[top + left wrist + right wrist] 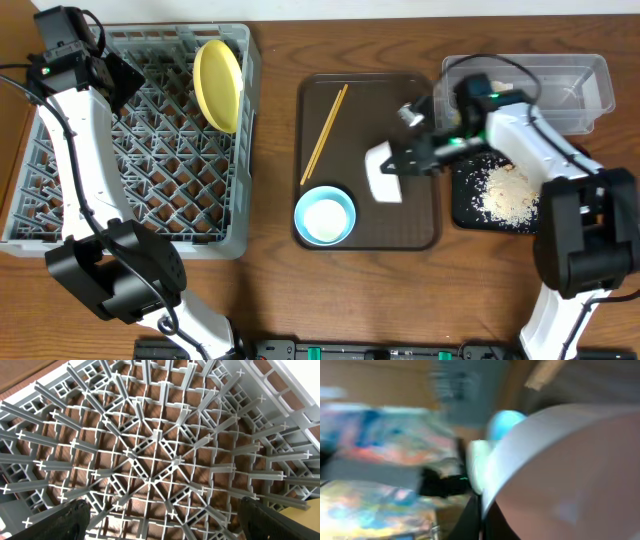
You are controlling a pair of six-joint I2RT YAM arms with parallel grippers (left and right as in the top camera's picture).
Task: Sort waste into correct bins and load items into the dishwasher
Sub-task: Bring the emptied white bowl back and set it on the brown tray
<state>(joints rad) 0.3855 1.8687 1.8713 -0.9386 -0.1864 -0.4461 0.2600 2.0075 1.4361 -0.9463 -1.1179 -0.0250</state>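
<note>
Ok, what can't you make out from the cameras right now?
- Right wrist view: heavy motion blur. The white bowl fills the right half of the frame, and the right tool's fingertips show at its rim.
- Overhead: the right arm covers part of the black tray and the clear tub. The tub's contents are too small to tell.
- Left wrist view: the bottom edge cuts off the left tool. Only the dish rack and part of a yellow dish show.

The wooden worktop (270, 300) carries a grey dish rack (170, 170) left, a brown serving tray (380, 110) centre, and a black tray (465, 205) and clear tub (570, 80) right.
</note>
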